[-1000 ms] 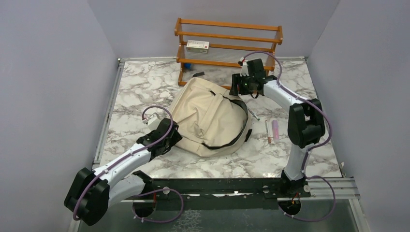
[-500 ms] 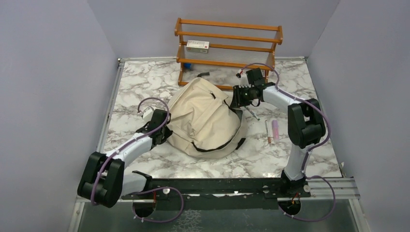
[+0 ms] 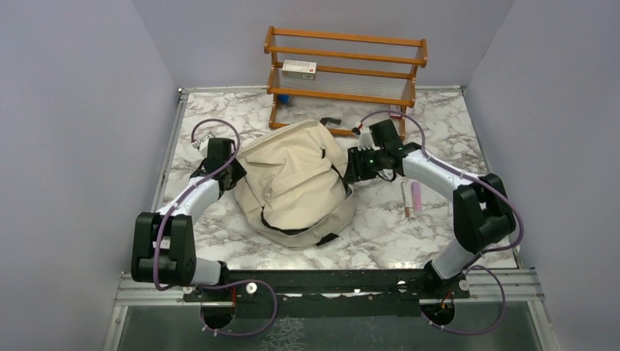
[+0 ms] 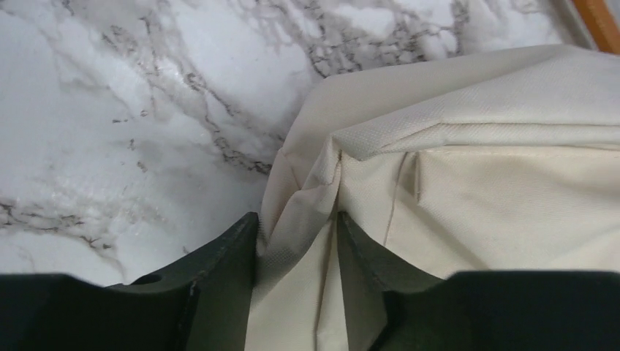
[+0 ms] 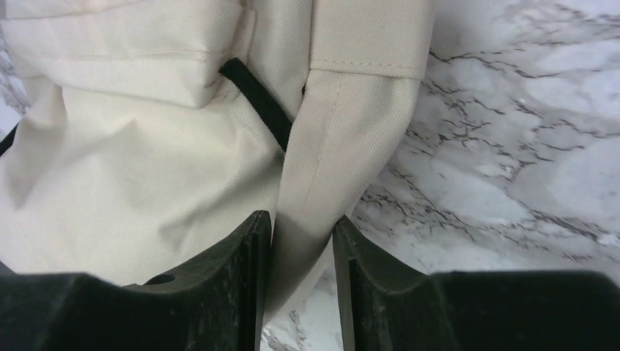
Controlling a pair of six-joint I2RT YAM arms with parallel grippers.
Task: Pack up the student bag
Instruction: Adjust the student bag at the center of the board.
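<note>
From above: the student bag (image 3: 296, 179) lies mid-scene on the table (image 3: 409, 234), with the left claw (image 3: 235, 174) and right claw (image 3: 352, 164) at its two sides.

Left wrist: jaws narrow, pinching the bag's cream canvas.

Right wrist: same, jaws clamped on a canvas flap.

This looks like positioning the bag. Next comes letting go and repositioning the claws around it.

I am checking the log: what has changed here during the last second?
The left gripper moved farther along the left side of the student bag and pinched its fabric; the right gripper came nearer and pinched the right edge. The bag turned and shifted left. The rack, box and pink tube stayed.
</note>
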